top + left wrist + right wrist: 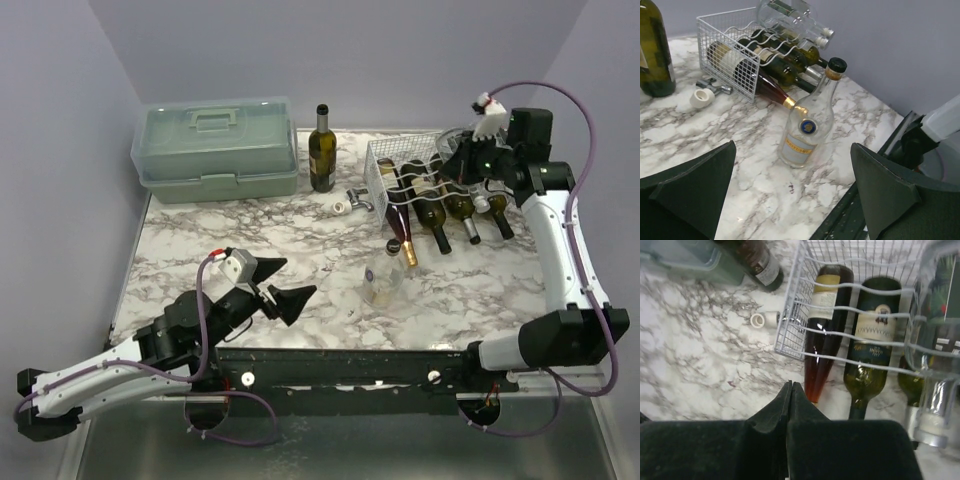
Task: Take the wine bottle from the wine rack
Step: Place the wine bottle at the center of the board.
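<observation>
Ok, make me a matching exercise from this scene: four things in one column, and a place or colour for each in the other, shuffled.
1. toolbox
2. wine rack
3. clear bottle
4. dark green bottle

A. white wire mesh
B. back left of the table
C. standing between toolbox and rack
D. on the near side of the rack

Pairs: 1-B, 2-A, 3-D, 4-C

one wire rack (380,178), about five bottles (875,325) in it (top ones blur together), one dark standing bottle (321,150), one clear standing bottle (383,280), one toolbox (215,145), one white cap (342,207)
</observation>
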Motion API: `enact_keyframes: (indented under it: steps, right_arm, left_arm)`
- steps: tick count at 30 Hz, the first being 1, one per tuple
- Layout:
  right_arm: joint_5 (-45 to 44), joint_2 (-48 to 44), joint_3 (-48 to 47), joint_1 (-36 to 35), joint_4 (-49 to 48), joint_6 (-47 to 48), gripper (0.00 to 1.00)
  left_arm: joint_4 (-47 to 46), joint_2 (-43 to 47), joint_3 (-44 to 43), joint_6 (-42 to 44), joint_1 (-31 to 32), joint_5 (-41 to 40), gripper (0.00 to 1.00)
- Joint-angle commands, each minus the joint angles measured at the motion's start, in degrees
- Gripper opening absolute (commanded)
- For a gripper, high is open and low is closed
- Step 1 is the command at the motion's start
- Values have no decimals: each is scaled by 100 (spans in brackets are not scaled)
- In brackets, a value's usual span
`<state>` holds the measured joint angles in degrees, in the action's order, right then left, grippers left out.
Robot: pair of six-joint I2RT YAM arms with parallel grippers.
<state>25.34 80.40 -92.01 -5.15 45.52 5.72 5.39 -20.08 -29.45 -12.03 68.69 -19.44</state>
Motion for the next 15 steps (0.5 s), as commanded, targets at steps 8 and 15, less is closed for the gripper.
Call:
enact_keyframes:
  steps: [8,15]
  right_arm:
    - [2347,-1088,3188,1177,-3421,-2941,17]
    - [2766,-1493,4129,1369,-3990,-2772,47]
  left_arm:
    - [-680,-1125,-570,-2050,-79,-218,99]
    - [-555,-1883,-1133,-2668,-114,-461,98]
